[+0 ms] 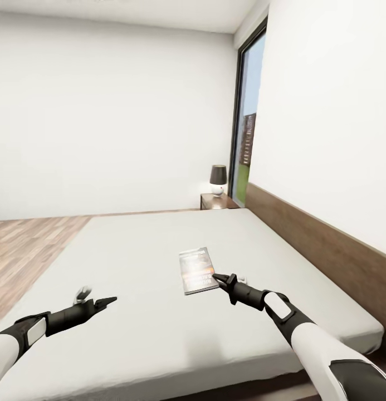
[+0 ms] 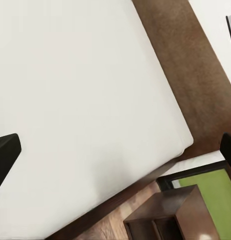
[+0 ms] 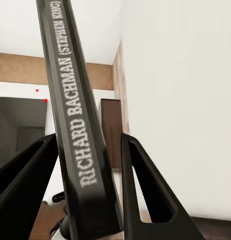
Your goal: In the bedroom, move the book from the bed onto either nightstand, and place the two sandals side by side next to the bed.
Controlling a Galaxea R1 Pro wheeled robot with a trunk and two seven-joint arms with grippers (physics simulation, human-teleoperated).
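Right now the right fingers (image 3: 70,180) hold the book by its spine above the bed (image 1: 131,256); left fingers (image 1: 98,303) spread apart.

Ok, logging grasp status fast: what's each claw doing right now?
Left claw: open, holding nothing.
Right claw: holding the book above the bed, fingers either side of its spine.

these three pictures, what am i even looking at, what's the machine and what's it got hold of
It is a simulated two-armed robot in a bedroom. The big picture comes from a camera on its head, looking down over a bed. The two smaller ones come from cameras near each claw. The right claw holds the edge of a book lifted above the mattress; its own camera shows the book's spine, reading RICHARD BACHMAN, between the two fingers. The left claw hovers open and empty. A nightstand with a lamp stands at the far corner.
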